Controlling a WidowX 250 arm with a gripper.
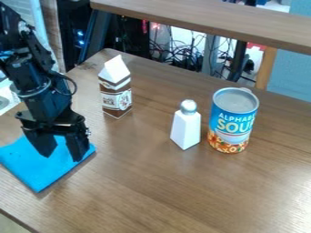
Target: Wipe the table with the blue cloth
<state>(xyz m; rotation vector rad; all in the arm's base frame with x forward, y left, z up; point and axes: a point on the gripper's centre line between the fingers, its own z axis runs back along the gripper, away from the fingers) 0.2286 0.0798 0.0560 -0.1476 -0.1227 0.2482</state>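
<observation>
The black gripper (62, 157) hangs at the left over a folded blue cloth (37, 176), its two fingers apart with the cloth visible between them. Whether the fingertips touch the cloth I cannot tell. Behind and to the right of the gripper, a brown and white milk carton (115, 86) stands upright. Near the middle of the table is a white shaker (186, 126) with a silver top, upright. Just right of it stands a blue soup can (232, 119) with an orange lower band.
The wooden table (176, 191) has its back edge behind the carton and can. A raised wooden shelf (213, 18) crosses the top of the view, with cables (188, 57) and dark equipment beyond the table.
</observation>
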